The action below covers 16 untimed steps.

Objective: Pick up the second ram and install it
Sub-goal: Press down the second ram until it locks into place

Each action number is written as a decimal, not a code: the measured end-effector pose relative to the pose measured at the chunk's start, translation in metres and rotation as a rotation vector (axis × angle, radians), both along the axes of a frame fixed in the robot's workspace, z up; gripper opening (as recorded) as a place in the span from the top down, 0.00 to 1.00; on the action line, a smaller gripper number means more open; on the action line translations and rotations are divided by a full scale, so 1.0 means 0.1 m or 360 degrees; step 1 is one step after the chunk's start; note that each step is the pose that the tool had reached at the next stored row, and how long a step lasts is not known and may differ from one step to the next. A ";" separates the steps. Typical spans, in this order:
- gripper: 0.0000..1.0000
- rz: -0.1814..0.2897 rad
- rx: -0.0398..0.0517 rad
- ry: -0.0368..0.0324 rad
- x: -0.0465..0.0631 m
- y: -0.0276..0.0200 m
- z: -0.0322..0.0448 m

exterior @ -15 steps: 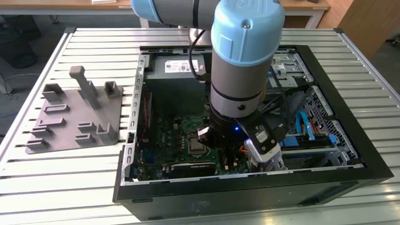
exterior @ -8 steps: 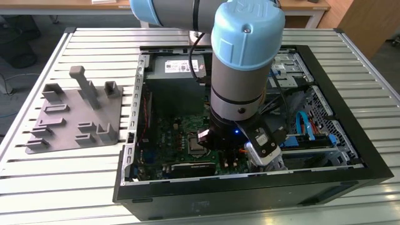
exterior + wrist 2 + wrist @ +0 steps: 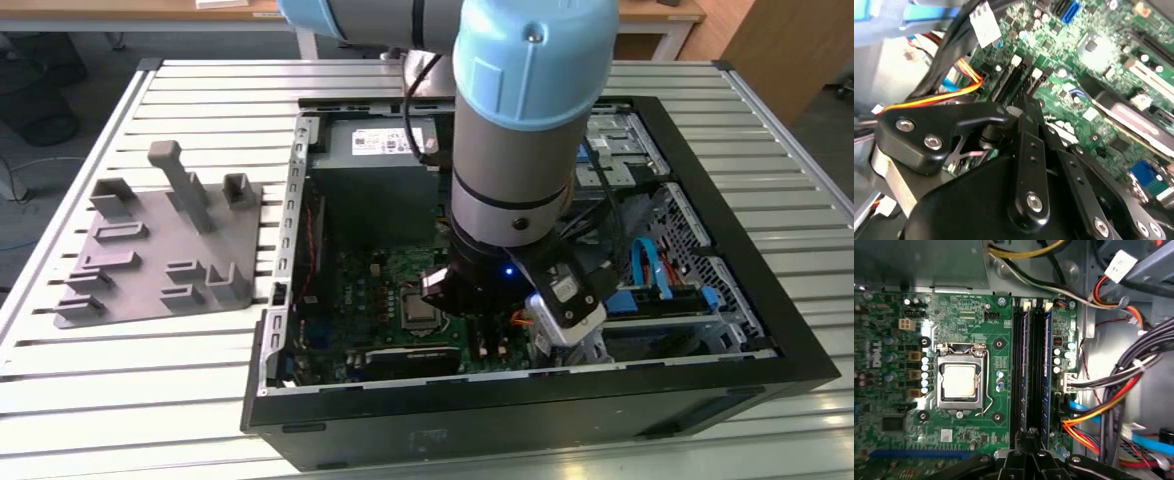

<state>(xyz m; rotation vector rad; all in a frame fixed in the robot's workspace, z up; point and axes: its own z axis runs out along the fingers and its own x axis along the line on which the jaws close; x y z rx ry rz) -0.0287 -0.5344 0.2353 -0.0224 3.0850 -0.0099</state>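
We see the tool (image 3: 1030, 437) low over the memory slots (image 3: 1031, 370); the second ram (image 3: 1047, 375) stands seated there, running twelve to six, straight ahead. Its fingers are fully shut.

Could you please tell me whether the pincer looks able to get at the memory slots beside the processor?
Probably yes. In the first wrist view the pincer hangs right over one end of the memory slots, nothing lies across them, and the cables run off to one side.
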 end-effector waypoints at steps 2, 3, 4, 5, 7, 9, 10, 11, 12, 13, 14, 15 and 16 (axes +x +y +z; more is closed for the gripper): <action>0.90 0.0000 0.0000 0.0000 0.00 0.025 0.006; 0.90 0.0000 -0.0002 0.0000 0.00 0.056 0.007; 0.90 0.0000 -0.0003 0.0000 0.00 0.098 0.008; 0.90 0.0000 -0.0003 0.0000 0.00 0.143 0.008; 0.90 0.0000 -0.0003 0.0000 0.00 0.236 0.007; 0.90 0.0000 -0.0003 0.0000 0.00 0.325 0.005; 0.90 0.0000 -0.0003 0.0000 0.00 0.371 0.002; 0.90 0.0000 -0.0003 0.0000 0.00 0.415 0.000; 0.90 0.0000 -0.0003 0.0000 0.00 0.461 -0.003; 0.90 0.0000 -0.0003 0.0000 0.00 0.506 -0.006; 0.90 0.0000 -0.0003 0.0000 0.00 0.593 -0.007; 0.90 0.0000 -0.0003 0.0000 0.00 0.600 -0.004; 0.90 0.0000 -0.0004 0.0000 0.00 0.600 0.011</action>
